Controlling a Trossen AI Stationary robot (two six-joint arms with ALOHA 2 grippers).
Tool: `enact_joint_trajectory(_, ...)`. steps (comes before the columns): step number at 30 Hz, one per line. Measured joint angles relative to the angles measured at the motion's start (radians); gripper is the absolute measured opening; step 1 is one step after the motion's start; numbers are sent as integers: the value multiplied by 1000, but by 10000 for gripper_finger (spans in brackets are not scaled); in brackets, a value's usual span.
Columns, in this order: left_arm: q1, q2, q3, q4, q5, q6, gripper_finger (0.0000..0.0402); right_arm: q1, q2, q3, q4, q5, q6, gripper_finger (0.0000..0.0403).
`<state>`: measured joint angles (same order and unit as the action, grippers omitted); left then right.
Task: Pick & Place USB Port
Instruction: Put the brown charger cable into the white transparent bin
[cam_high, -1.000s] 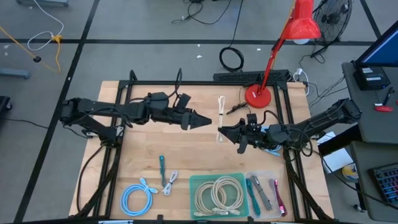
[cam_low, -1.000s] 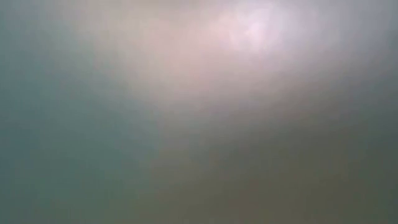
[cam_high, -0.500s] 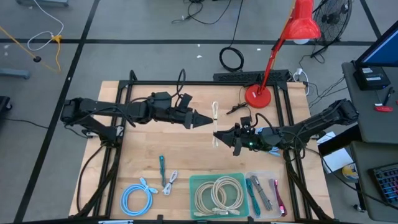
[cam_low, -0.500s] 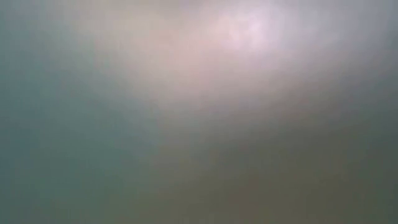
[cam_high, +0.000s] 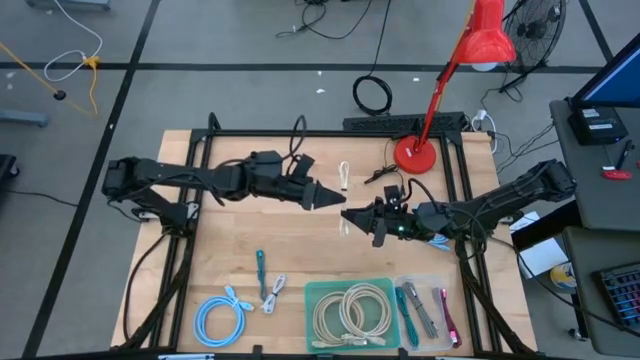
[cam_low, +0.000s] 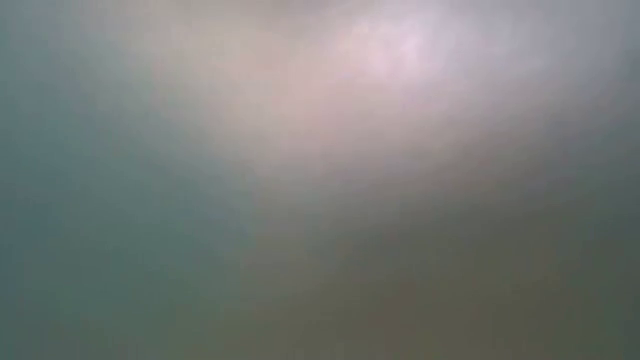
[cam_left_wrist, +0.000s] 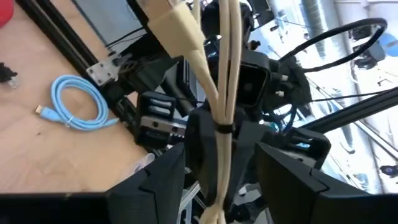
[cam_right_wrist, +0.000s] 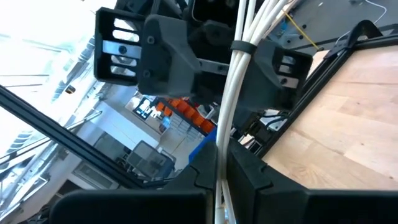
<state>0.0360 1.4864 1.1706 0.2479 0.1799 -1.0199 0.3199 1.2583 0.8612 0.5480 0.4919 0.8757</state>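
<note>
A cream USB cable (cam_high: 344, 177), bundled with a black tie (cam_left_wrist: 222, 129), hangs over the middle of the table. My right gripper (cam_high: 347, 214) is shut on it, coming in from the table's right. My left gripper (cam_high: 338, 199) reaches in level from the left. It is open, and its fingers (cam_left_wrist: 155, 180) stand on either side of the cable (cam_left_wrist: 225, 93) without touching it. The cable's cream plug (cam_left_wrist: 180, 28) sticks out beyond the tie. The low view shows only blur. My right gripper pinches the cable bundle (cam_right_wrist: 219, 163) between its two fingers, a way along from the black tie (cam_right_wrist: 242, 46). The fingers come in about level from the table's right and lie across the bundle. The bundle is lifted clear of the table.
At the near edge stand a green tray (cam_high: 350, 310) of coiled cream cables and a clear tray (cam_high: 428, 312) of tools. A blue cable (cam_high: 220, 318), a teal cable (cam_high: 260, 270) and a bundled white cable (cam_high: 275, 292) lie near left. A red lamp's base (cam_high: 415, 155) stands far right.
My right gripper has carried the cable a little toward the table's left, and my left arm has come down a little, so the two grippers now meet at the cable. The bundle has stayed clear of the table.
</note>
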Motion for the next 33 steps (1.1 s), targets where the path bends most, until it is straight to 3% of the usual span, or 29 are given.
enact_joint_trajectory(15,-1,1,0,-1,4,0,195,-48,88,68,-13,-103,27,10)
enact_joint_trajectory(23,-24,1,0,-13,6,5,189,-52,82,95,-71,-102,11,10)
enact_joint_trajectory(27,-27,1,0,-13,15,9,140,-51,81,95,-77,-102,16,10)
enact_joint_trajectory(33,-26,1,0,-9,34,41,17,-50,80,96,-76,-102,18,10)
